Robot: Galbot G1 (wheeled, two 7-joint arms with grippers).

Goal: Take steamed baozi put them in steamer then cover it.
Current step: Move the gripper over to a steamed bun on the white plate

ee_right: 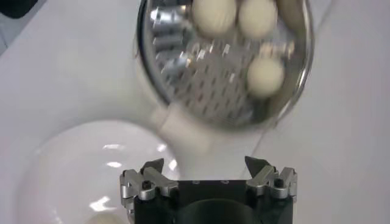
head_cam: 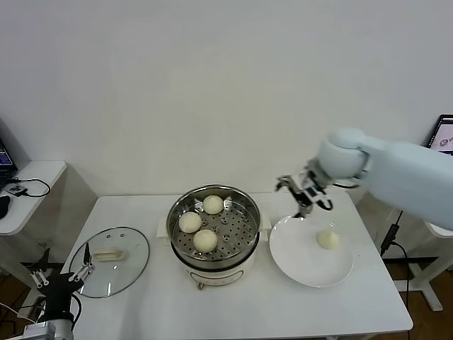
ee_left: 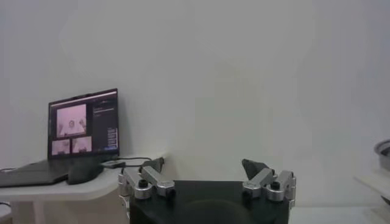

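Three steamed baozi [head_cam: 204, 240] lie on the perforated tray of the steel steamer [head_cam: 173, 219] at the table's middle; the right wrist view shows them [ee_right: 265, 76] in the steamer [ee_right: 183, 73] too. One more baozi [head_cam: 328, 239] rests on the white plate [head_cam: 301, 265] to the right. My right gripper [head_cam: 303, 196] hovers open and empty above the plate's far edge, between steamer and plate [ee_right: 205, 163]. The glass cover [head_cam: 131, 265] lies flat on the table to the left, its cream handle up. My left gripper [head_cam: 62, 273] is parked well above the table's left front corner, open [ee_left: 204, 165].
A side desk [head_cam: 35, 177] with cables stands at the left, and a laptop [ee_left: 82, 131] shows in the left wrist view. A screen edge [head_cam: 443, 134] sits at the far right. The wall is close behind the table.
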